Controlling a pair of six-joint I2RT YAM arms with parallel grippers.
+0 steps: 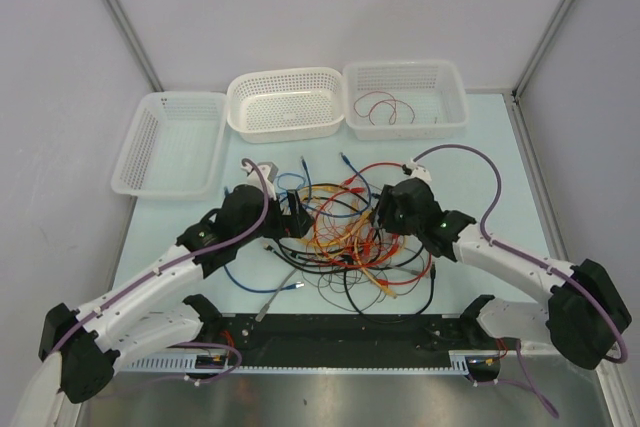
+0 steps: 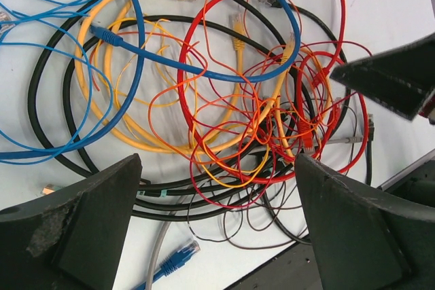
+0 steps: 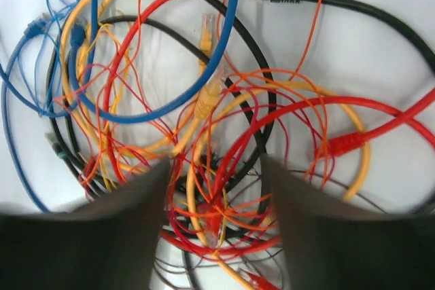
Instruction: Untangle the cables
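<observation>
Top external view, tangled cables on table, left gripper wide open, right gripper narrower, red wires between its fingers.

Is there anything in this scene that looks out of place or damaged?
One thin dark wire lies alone in the right basket, away from the tangled cables. A finger of the left gripper looks scuffed.

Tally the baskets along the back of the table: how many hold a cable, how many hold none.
With a cable: 1, the right basket, holding a thin dark red wire.
With none: 2, the left basket and the middle basket.
Total: 3 baskets.
</observation>
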